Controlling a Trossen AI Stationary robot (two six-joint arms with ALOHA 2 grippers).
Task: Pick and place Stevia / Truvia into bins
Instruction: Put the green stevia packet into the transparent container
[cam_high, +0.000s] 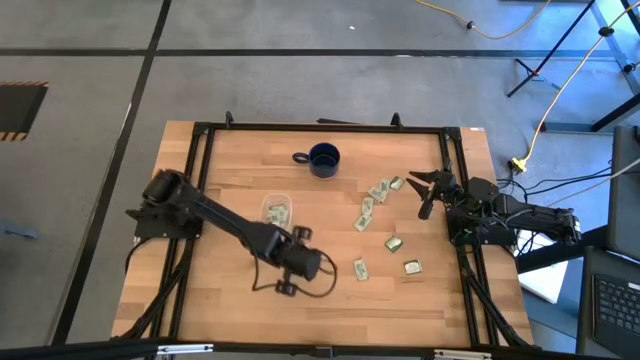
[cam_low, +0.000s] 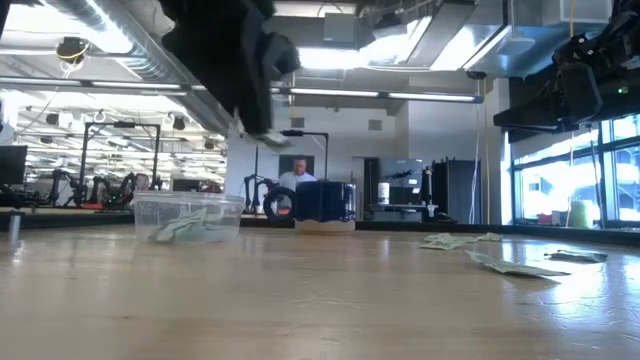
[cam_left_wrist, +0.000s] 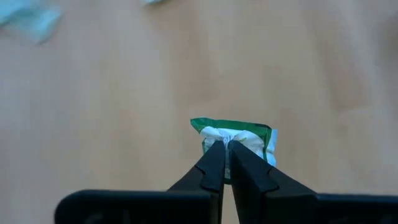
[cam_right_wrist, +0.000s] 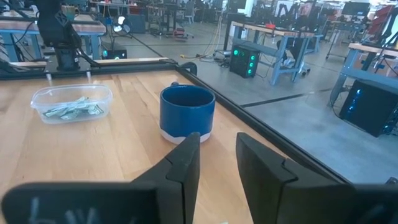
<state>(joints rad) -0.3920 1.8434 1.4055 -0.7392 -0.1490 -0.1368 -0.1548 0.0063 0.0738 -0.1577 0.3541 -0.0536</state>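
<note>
Sweetener packets (cam_high: 384, 189) lie loose on the right half of the wooden counter (cam_high: 230, 300). They are small, flat, green and white. Some sit in a bunch near the blue mug (cam_high: 323, 159). Others lie apart, closer to the front edge, like one packet (cam_high: 411, 267) off by itself. In the low view they look like thin flat shapes (cam_low: 513, 266) on the wood.

One packet (cam_left_wrist: 236, 138) is pinched in the left end effector (cam_left_wrist: 224, 152). Its two dark fingers are almost together, with the packet's edge squeezed between them. The packet hangs above bare wood. In the high view, this end effector (cam_high: 300, 262) is over the middle of the counter, near the front.

A clear plastic tub (cam_high: 276, 211) sits just behind the left arm, on the left side of the mug. A few packets already lie inside it (cam_right_wrist: 69, 108).

The right end effector (cam_high: 428, 186) waits at the right edge of the counter, near the bunch of packets. Its fingers (cam_right_wrist: 180, 165) are a little apart and hold nothing. It points toward the mug and the tub.

A person (cam_low: 296, 177) shows far back in the room.
</note>
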